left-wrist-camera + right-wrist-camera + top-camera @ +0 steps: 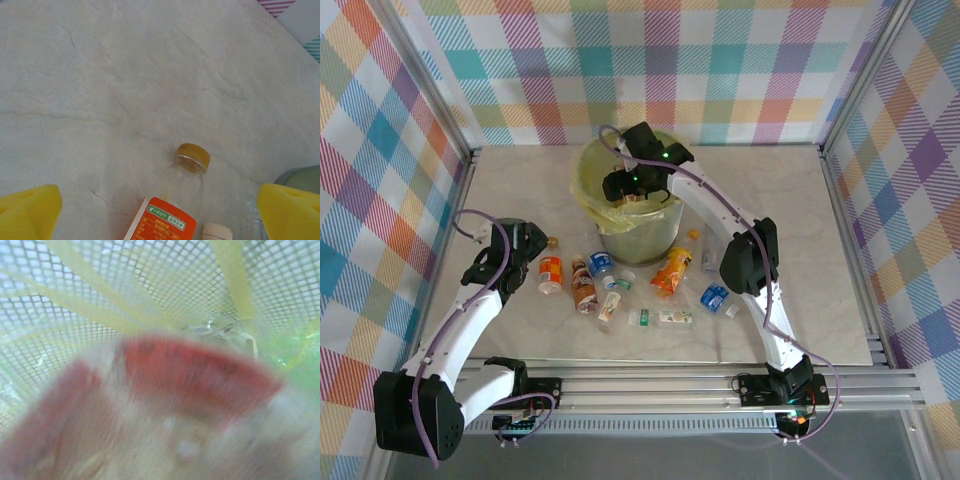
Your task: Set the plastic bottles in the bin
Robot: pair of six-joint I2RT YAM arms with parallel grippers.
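The bin [588, 186], round and lined with a yellow-green bag, stands at the middle back of the table. My right gripper [632, 184] hangs over its mouth. In the right wrist view a red-labelled bottle [190, 375] is smeared with motion against the sharp mesh wall of the bin [100, 285]; it looks loose, and my fingers are hidden. Several plastic bottles lie in front of the bin. My left gripper [525, 262] [159, 212] is open above an orange-labelled clear bottle [551, 274] [187, 182] with a yellow cap, one yellow finger [27, 212] on each side.
Other bottles lie scattered: a brown one [583, 285], a blue-labelled one [603, 268], an orange one [673, 270], a blue one [714, 298] and a clear one [661, 317]. A white cap [217, 232] sits beside the orange-labelled bottle. Checkered walls enclose the table.
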